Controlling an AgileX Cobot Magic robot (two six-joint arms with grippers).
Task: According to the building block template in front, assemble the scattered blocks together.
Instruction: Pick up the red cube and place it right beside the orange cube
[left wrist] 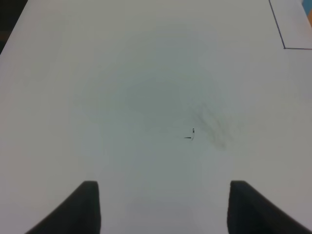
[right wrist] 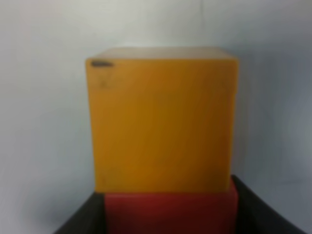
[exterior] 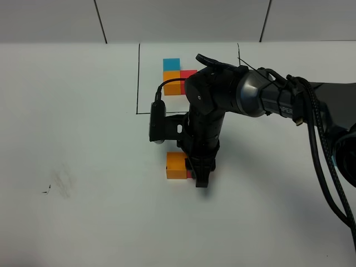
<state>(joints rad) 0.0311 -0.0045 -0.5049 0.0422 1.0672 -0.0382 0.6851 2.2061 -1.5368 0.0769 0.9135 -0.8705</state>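
1. My left gripper [left wrist: 163, 209]: fingers [left wrist: 83, 209] spread, nothing between them. It hangs over bare table on the left side, well apart from every cube.
2. Grey smear with a small dark mark [exterior: 55, 183]: on the table, left of centre, beyond my left fingertips.
3. Building block template [exterior: 177, 77]: far centre. The blue cube is farthest, the orange touches its near face, and the red sits against the orange's right side. A thin black outline [exterior: 138, 83] frames it; my right arm hides part of both.
4. Orange cube [exterior: 176, 165]: near centre, outside the outline, flat on the table.
5. Red cube [right wrist: 170, 212]: touching the orange cube's right face, mostly hidden in the high view.
6. My right gripper [exterior: 200, 179]: pointing down, pinching the red cube, one dark finger [right wrist: 80, 222] on each side. The orange cube lies just left of my fingertips.
7. Table [exterior: 67, 111]: plain white.
8. Wall [exterior: 183, 19]: pale grey panels with dark seams, behind the table's far edge.
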